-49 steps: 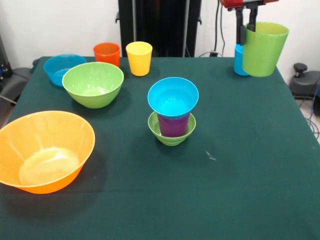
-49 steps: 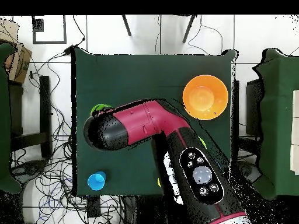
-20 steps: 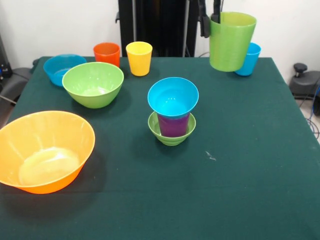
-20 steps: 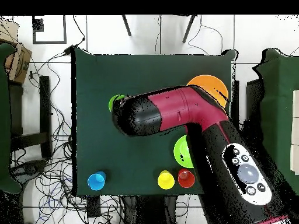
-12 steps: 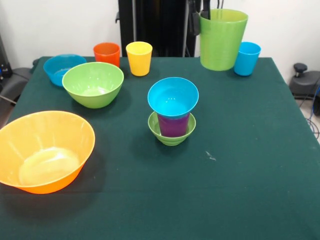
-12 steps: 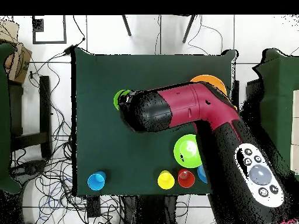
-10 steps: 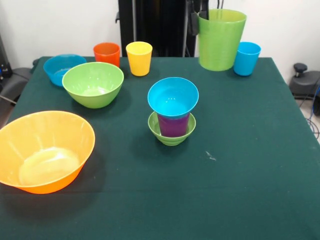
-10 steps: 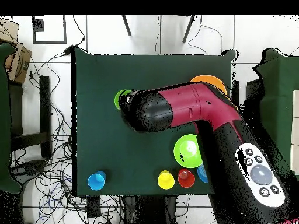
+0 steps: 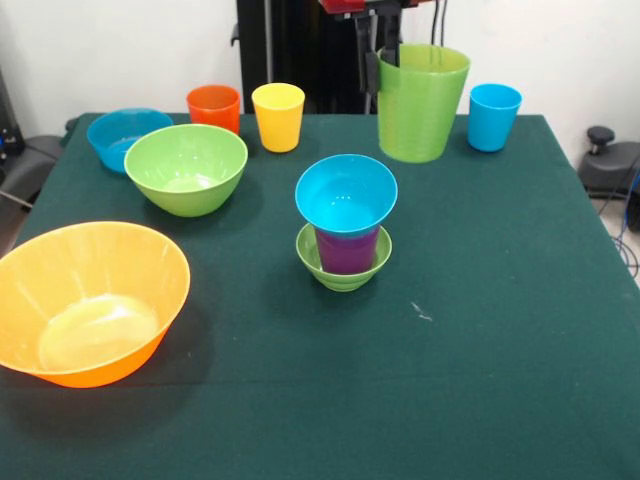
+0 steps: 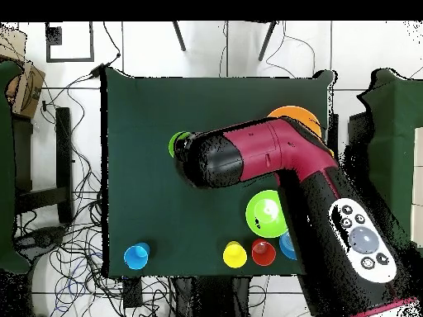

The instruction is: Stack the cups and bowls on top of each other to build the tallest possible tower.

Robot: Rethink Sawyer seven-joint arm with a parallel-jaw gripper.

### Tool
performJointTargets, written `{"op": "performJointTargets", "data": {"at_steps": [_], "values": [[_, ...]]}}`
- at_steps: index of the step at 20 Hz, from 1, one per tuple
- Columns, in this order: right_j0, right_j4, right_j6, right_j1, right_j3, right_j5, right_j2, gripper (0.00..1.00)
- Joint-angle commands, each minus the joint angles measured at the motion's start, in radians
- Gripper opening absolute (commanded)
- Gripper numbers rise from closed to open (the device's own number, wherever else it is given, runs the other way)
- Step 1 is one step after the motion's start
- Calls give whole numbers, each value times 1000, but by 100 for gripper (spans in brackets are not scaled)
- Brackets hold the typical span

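Above the table, right of centre, the green cup (image 9: 421, 102) hangs upright, mouth up, long axis vertical, with the gripper (image 9: 372, 48) pinching its left rim. To seat it well, I'd centre it over the tower's (image 9: 345, 225) blue bowl (image 9: 346, 193), keep it plumb, lower slowly, then release. Yellow cup (image 9: 278, 116) stands farther left.

Front view. Stack near table (image 9: 500, 380) centre: small ribbed bowl (image 9: 343, 270) at bottom, cup (image 9: 346, 250) in it, second small bowl (image 9: 346, 194) on top. Largest bowl (image 9: 88, 300) lay near-left; two medium bowls (image 9: 186, 168) (image 9: 124, 137) behind it. Two cups (image 9: 214, 107) (image 9: 278, 116) stood side by side at far edge, another (image 9: 495, 117) far-right. One cup (image 9: 421, 101) hung clear of table, right of stack.
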Motion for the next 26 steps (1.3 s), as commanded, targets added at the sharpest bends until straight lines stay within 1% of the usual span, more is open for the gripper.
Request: {"op": "performJointTargets", "data": {"at_steps": [1, 4, 8, 18, 20, 23, 26], "values": [[4, -83, -314, 63, -57, 119, 25, 0], [2, -79, -317, 66, -67, 132, 31, 0], [6, -82, -336, 93, -113, 157, 31, 0], [-18, -95, -387, 145, -170, 199, 37, 0], [-22, -105, -388, 166, -176, 194, 31, 0], [-27, -114, -385, 172, -163, 177, 29, 0], [-28, -111, -388, 177, -160, 194, 23, 0]]}}
